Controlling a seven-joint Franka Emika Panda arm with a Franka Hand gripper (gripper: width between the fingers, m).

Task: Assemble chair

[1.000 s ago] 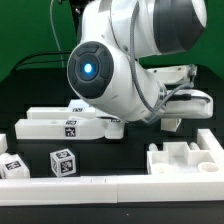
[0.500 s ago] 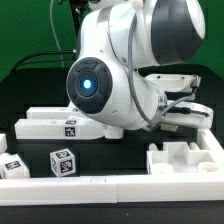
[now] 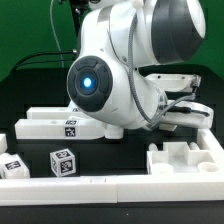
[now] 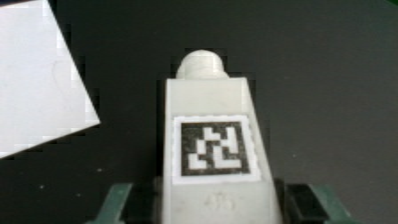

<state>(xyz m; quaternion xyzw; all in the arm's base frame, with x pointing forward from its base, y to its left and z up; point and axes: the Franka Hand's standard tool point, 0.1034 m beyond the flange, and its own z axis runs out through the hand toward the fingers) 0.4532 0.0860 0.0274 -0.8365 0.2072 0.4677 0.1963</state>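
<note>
**One leg bracketed by the tool**

The tool point(image 4: 206, 205) stands with its jaws narrow, one on each flank of a chair leg point(image 4: 214, 110). Most likely they already press on it. The chair leg lies on the counter point(image 4: 329, 110), tag upward and rounded end pointing away from the tool, so its flat sides probably offer a square grip. Farther off to one side lies a white flat piece point(image 4: 36, 85), apart from the leg.

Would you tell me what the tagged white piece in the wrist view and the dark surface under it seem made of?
White piece: probably matte plastic; even dull white, rounded moulded tip, no glare. Dark surface: matte black, perhaps cloth or a mat; no reflections, but too blurred to be sure.
</note>
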